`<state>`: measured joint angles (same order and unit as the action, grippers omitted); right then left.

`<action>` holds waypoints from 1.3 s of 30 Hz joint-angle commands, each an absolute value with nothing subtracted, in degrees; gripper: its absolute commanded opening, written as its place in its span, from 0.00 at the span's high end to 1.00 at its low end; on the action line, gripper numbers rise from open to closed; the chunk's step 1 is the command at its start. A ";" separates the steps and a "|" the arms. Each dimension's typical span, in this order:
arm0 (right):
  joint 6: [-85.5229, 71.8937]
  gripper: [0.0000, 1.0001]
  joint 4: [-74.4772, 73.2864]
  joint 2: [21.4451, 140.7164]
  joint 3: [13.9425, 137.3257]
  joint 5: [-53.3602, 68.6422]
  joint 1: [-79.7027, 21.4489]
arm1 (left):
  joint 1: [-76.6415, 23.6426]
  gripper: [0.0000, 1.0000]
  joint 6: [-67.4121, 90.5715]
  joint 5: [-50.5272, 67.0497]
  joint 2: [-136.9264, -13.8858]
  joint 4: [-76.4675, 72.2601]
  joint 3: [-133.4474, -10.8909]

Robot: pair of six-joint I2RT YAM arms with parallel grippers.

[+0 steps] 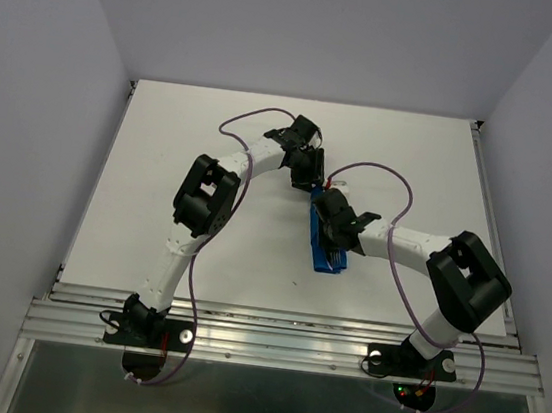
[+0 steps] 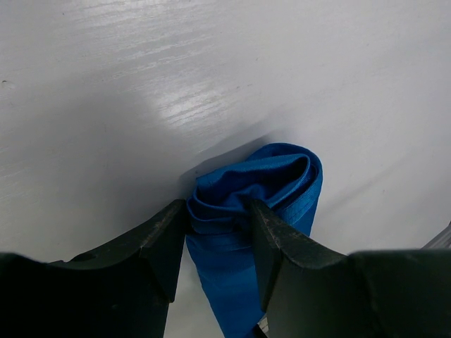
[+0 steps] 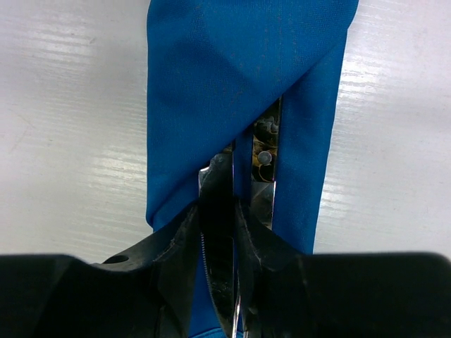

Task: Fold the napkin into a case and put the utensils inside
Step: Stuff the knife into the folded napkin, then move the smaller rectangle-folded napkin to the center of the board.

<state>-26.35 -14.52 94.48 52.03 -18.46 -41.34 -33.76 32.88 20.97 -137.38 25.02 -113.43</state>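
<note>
Fixed above and behind the arm bases, the top camera looked down and forward over the whole white table (image 1: 211, 158) from afar. The left wrist camera peered past the left gripper (image 2: 217, 209) at close range onto one end of the blue case (image 2: 261, 186). The right wrist camera looked along the right gripper (image 3: 218, 208) onto the case and utensils (image 3: 265, 169), equally near. All three views shared the case.

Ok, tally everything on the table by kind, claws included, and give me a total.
Blue cloth case: 1
Metal utensils: 2
Claws: 2, the left claw and the right claw
Total: 5
</note>
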 commanded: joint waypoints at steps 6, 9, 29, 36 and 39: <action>-26.46 0.59 -12.92 90.80 53.26 -17.49 -41.57 | -34.89 0.48 31.64 20.74 -136.23 30.23 -111.53; -27.07 0.58 -14.41 88.43 52.21 -16.70 -41.57 | -34.98 0.48 31.64 20.48 -135.79 30.41 -111.62; -49.83 0.95 -28.74 72.51 39.64 -20.31 -41.57 | -34.98 0.49 30.41 17.58 -132.28 29.97 -105.21; -50.89 0.99 -25.14 73.30 35.16 -15.65 -41.57 | -34.72 0.50 30.67 15.82 -130.25 29.62 -102.13; -50.63 0.99 -23.12 76.46 34.46 -13.98 -41.57 | -34.37 0.50 30.76 15.03 -128.42 29.53 -100.82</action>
